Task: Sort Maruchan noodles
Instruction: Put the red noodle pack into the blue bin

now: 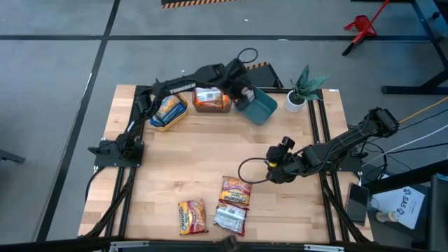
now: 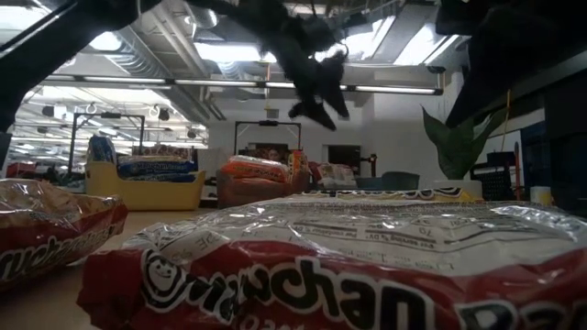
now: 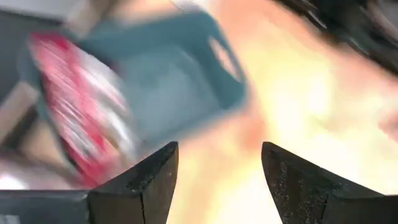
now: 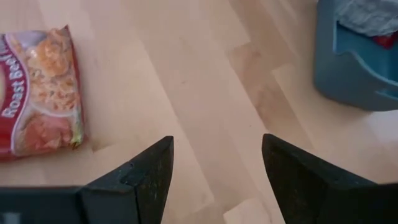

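Observation:
My left gripper (image 1: pixel 244 89) (image 3: pixel 217 148) hangs open above the teal bin (image 1: pixel 260 106) (image 3: pixel 180 74) at the table's far edge. A red-silver Maruchan packet (image 3: pixel 81 106) lies inside that bin, against its wall. My right gripper (image 1: pixel 271 166) (image 4: pixel 217 142) is open over bare wood at the table's middle right, touching nothing. A red packet (image 4: pixel 37 93) (image 1: pixel 236 190) lies flat on the table nearer the front. An orange-yellow packet (image 1: pixel 192 215) and a red-silver packet (image 1: pixel 229 218) lie flat beside it near the front edge.
A yellow bin (image 1: pixel 168 110) (image 2: pixel 147 188) holds blue-white packets. The bin next to it (image 1: pixel 211 100) (image 2: pixel 261 179) holds orange packets. A potted plant (image 1: pixel 301 89) stands at the far right corner. Bare wood lies across the table's middle and left.

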